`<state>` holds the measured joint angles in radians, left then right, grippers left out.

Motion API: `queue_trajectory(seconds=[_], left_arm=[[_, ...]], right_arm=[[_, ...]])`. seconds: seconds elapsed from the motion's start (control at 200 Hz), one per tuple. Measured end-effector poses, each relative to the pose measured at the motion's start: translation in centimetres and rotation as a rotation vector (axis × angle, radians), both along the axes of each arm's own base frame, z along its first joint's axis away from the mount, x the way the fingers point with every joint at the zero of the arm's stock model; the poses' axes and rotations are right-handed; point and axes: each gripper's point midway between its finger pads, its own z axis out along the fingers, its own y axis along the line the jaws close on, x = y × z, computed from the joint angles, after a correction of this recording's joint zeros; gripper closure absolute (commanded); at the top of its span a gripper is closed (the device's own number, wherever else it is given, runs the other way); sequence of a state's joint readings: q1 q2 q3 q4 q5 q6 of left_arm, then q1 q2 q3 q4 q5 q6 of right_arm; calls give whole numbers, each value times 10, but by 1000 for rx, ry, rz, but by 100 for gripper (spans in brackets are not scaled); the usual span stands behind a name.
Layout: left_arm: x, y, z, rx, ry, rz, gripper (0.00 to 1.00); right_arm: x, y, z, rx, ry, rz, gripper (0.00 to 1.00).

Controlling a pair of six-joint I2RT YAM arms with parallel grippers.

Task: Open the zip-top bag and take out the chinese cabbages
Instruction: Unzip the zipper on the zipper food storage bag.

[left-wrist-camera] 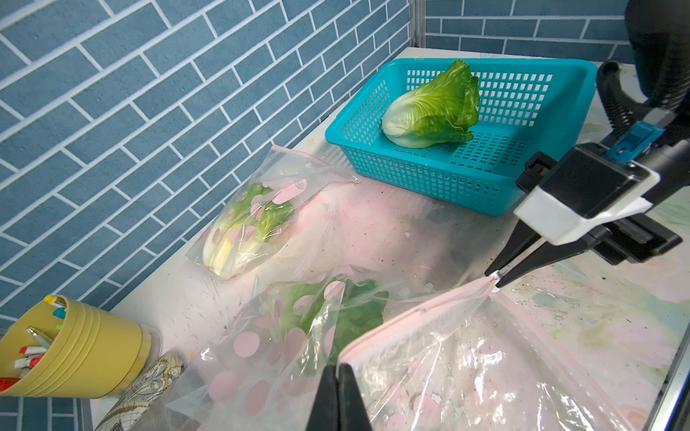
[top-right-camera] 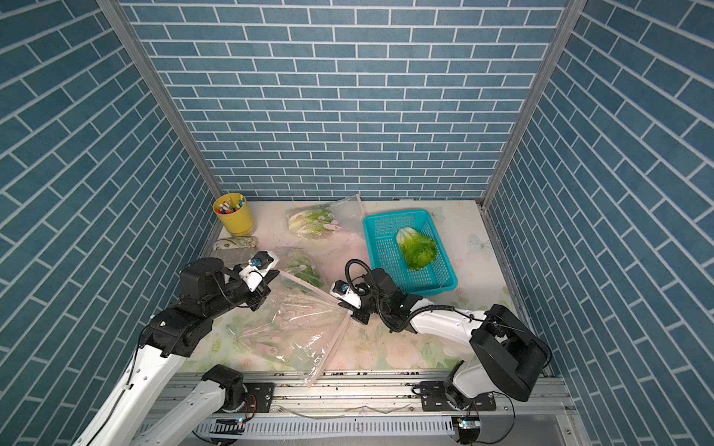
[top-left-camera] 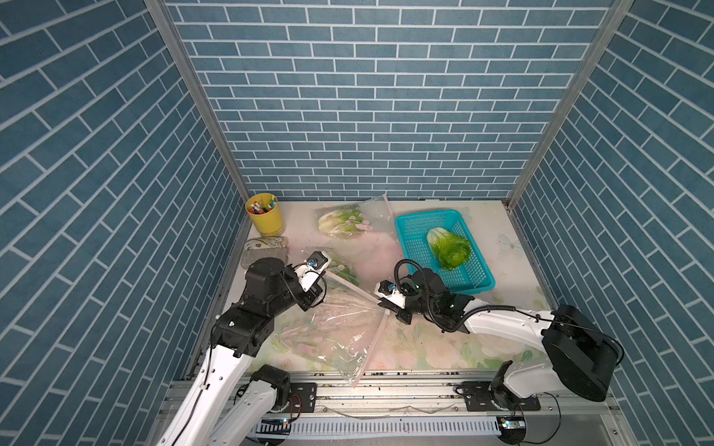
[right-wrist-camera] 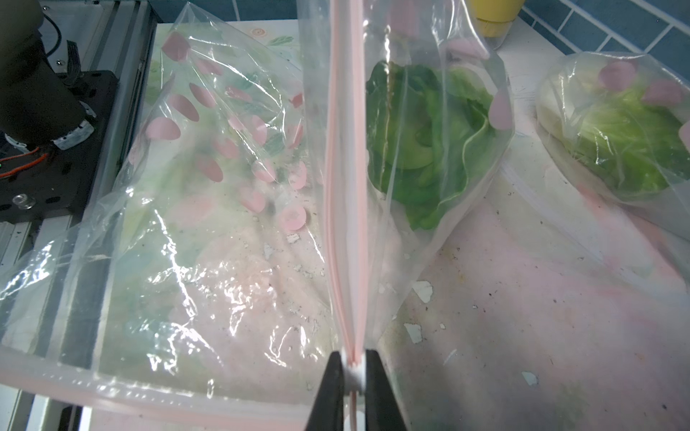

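Observation:
A clear zip-top bag (top-left-camera: 332,336) with pink dots lies front centre, and a chinese cabbage shows through its back part. My left gripper (left-wrist-camera: 338,367) is shut on one end of its pink zip strip (left-wrist-camera: 418,313). My right gripper (right-wrist-camera: 353,364) is shut on the white slider (right-wrist-camera: 354,373), and the strip is stretched between them. One chinese cabbage (top-left-camera: 450,247) lies in the teal basket (top-left-camera: 425,217). A second cabbage (left-wrist-camera: 347,313) sits in this same bag just behind the strip. A third one (left-wrist-camera: 242,227) is bagged near the back wall.
A yellow cup of pens (top-left-camera: 266,214) and a patterned pouch (top-left-camera: 266,245) stand at the back left, close to my left arm. Blue brick walls close three sides. A metal rail (top-left-camera: 386,390) runs along the front, and the bag's corner hangs over it.

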<state>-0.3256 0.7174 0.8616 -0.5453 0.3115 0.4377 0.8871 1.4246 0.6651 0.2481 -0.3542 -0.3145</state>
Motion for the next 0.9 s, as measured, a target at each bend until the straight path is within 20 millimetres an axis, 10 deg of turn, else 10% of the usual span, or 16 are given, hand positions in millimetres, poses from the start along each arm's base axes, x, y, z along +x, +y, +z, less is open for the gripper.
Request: queue_trajectory(seconds=[0.75, 0.9], left_arm=[[-5, -2, -1, -9, 15, -14, 100], [-5, -2, -1, -18, 15, -13, 100]], right_arm=[[-3, -9, -11, -26, 6, -16, 100], [-3, -11, -13, -35, 15, -26, 62]])
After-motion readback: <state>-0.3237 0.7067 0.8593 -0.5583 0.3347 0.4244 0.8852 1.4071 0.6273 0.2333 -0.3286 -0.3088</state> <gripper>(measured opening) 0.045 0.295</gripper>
